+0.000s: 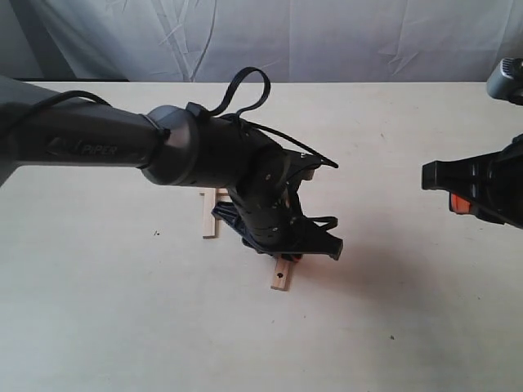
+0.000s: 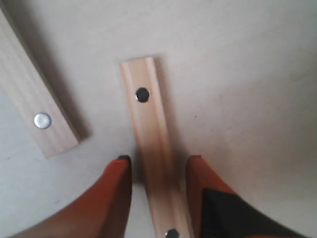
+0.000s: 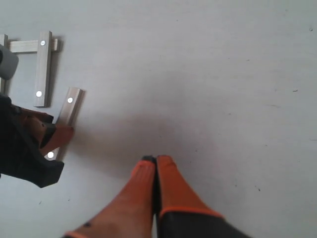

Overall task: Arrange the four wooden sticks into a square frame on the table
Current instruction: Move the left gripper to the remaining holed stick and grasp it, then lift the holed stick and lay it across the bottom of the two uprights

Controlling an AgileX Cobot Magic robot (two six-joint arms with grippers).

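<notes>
One wooden stick (image 2: 148,129) with a dark pin near each end lies on the table (image 1: 409,327) between the orange fingers (image 2: 119,183) of my left gripper (image 2: 158,162). The jaws are open, with a thin gap on each side of the stick. Its free end (image 1: 281,276) pokes out below the left gripper (image 1: 284,255). A second stick (image 2: 37,106) with a silver pin lies beside it. In the right wrist view that stick (image 3: 42,69) crosses a third (image 3: 25,46) at a corner. My right gripper (image 3: 156,159) is shut and empty, away to the right.
The left arm (image 1: 122,143) reaches across the middle and hides most of the sticks. One pale strip (image 1: 211,216) shows at its lower edge. The right arm's black body (image 1: 474,184) sits at the right edge. A grey cloth backdrop (image 1: 327,41) hangs behind the table.
</notes>
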